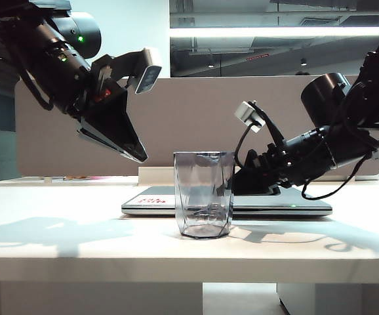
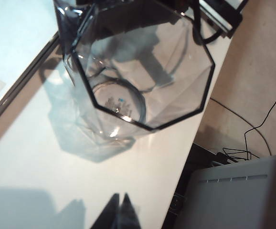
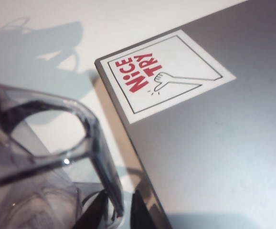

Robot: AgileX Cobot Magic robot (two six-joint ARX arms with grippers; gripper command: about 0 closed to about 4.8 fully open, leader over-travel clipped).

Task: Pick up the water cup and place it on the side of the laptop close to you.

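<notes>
The water cup [image 1: 204, 193], clear grey and faceted, stands upright on the white table [image 1: 58, 236], just in front of the laptop's near edge. The closed silver laptop [image 1: 275, 205] lies flat behind it, white sticker [image 3: 164, 74] with red print near its corner. My right gripper [image 3: 119, 210] reaches low over the lid [image 3: 214, 143] to the cup's back. Its fingers straddle the cup's wall, and a gap shows beside one finger. My left gripper [image 1: 140, 156] hangs shut and empty up to the left, looking down into the cup [image 2: 143, 71].
A grey partition [image 1: 196, 118] runs behind the table. The table's front edge [image 1: 189, 262] lies close before the cup. Past the table's side edge the left wrist view shows floor with cables [image 2: 252, 129] and a grey box [image 2: 243, 195].
</notes>
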